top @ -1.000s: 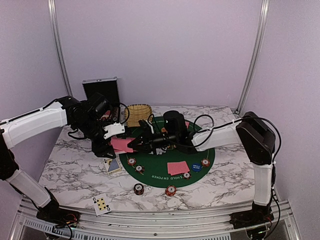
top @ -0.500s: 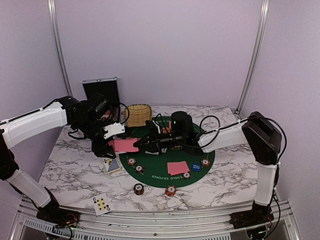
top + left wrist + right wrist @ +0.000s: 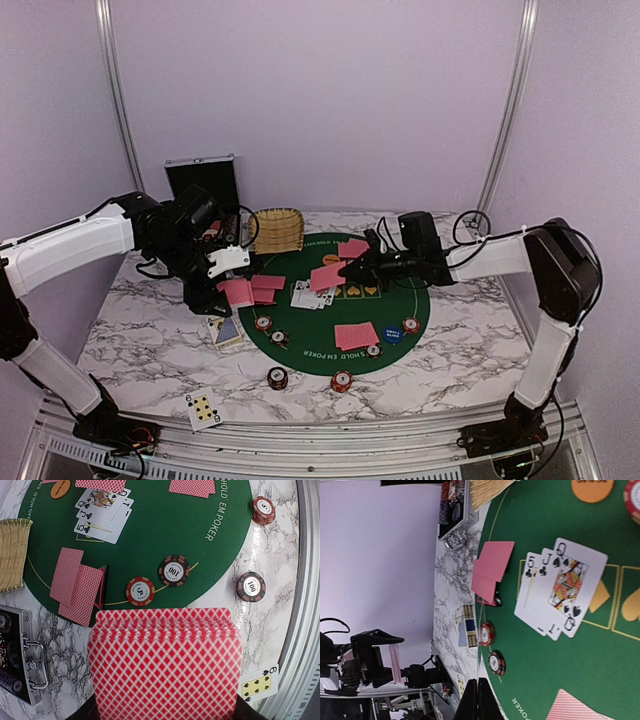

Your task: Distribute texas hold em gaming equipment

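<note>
Left gripper clamped on card deck, beside green mat.

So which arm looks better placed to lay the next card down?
Probably right: the right gripper pinches a single card over the green mat, while the left gripper only holds the deck beside the mat.

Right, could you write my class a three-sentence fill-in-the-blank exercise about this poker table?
1. The left gripper is shut on a deck of cards with ___ backs.
2. The face-up queen lies on the ___ mat.
3. The lone face-up card on the marble table, near its front edge, is the ___ of spades.

Missing words: red; green; six.
</note>
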### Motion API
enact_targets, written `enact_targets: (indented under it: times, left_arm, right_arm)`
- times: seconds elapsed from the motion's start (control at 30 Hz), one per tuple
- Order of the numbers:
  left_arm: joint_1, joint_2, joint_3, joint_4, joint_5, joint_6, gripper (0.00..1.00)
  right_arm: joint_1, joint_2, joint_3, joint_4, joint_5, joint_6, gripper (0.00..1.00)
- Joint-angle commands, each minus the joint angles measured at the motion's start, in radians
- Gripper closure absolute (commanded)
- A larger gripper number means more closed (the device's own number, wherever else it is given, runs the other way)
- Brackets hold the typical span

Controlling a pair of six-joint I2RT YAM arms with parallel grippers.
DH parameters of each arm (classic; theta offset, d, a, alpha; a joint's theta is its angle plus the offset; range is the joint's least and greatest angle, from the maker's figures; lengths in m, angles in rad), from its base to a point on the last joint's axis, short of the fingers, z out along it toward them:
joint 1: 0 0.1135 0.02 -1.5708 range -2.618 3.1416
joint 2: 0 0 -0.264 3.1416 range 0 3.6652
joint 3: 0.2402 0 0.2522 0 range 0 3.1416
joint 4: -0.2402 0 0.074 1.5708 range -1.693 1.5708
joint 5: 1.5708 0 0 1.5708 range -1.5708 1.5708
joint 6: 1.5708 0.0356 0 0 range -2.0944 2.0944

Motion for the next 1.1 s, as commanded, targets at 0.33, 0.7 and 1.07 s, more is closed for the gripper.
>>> enact_targets:
  times: [0.33, 0.7, 1.07]
  left_arm:
    - [0.003, -0.009, 0.009, 0.008, 0.002, 0.000, 1.00]
    - [0.002, -0.006, 0.011, 0.008, 0.010, -0.001, 1.00]
    - [0.002, -0.007, 0.014, 0.008, 0.014, -0.003, 1.00]
  right_arm:
    - [-0.079, 0.179, 0.146, -0.198, 0.089, -0.212, 1.00]
    - [-0.082, 0.242, 0.202, -0.358, 0.156, -0.323, 0.77]
    - [-0.080, 0.157, 0.241, -0.482, 0.287, -0.383, 0.53]
